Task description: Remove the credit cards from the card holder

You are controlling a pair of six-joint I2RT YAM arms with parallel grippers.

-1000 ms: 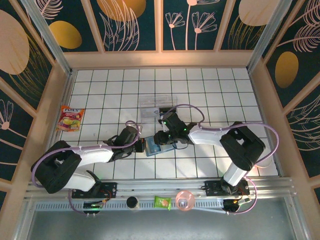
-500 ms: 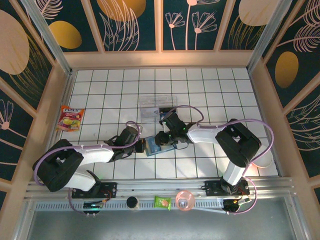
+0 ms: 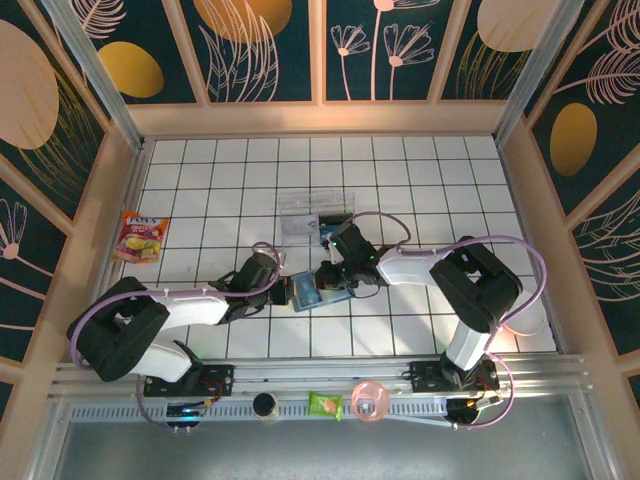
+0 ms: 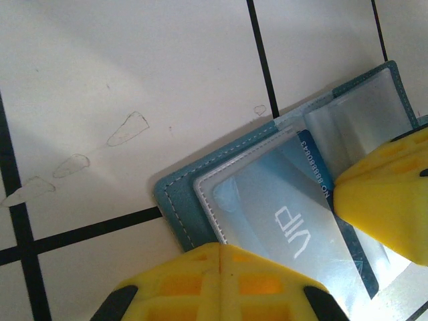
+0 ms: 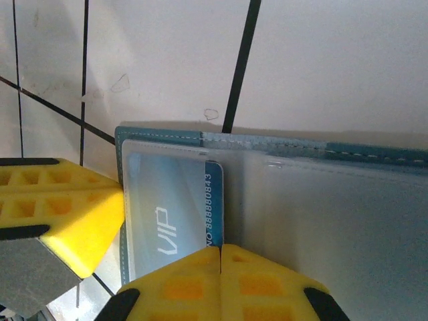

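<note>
- On the rail [image 3: 300,375], well to the near side of the card holder [image 3: 318,294], lay a green packet [image 3: 325,405], with a pink round object [image 3: 368,400] just beside it.
- The card holder lay open and flat on the white tiled table [image 3: 420,180], clear sleeves facing up, between the two grippers.
- The left gripper [image 4: 219,249] sat at the holder's left edge. Its yellow fingers [image 4: 174,274] were pressed together with the tips over the teal border. Whether they pinched anything could not be told.
- The right gripper [image 5: 221,251] reached the holder from the right, fingers closed against each other with no gap, tips at the edge of the sleeve that held the card. A pinch on the card could not be confirmed.
- A blue credit card [image 5: 175,214] marked "VIP" sat inside the holder, in the sleeve nearest the left gripper, with its numbered edge showing at the sleeve's mouth.
- Just beyond the holder stood a clear plastic tray [image 3: 312,213].
- Well to the holder's left and slightly farther back lay a red and yellow snack packet [image 3: 140,236].
</note>
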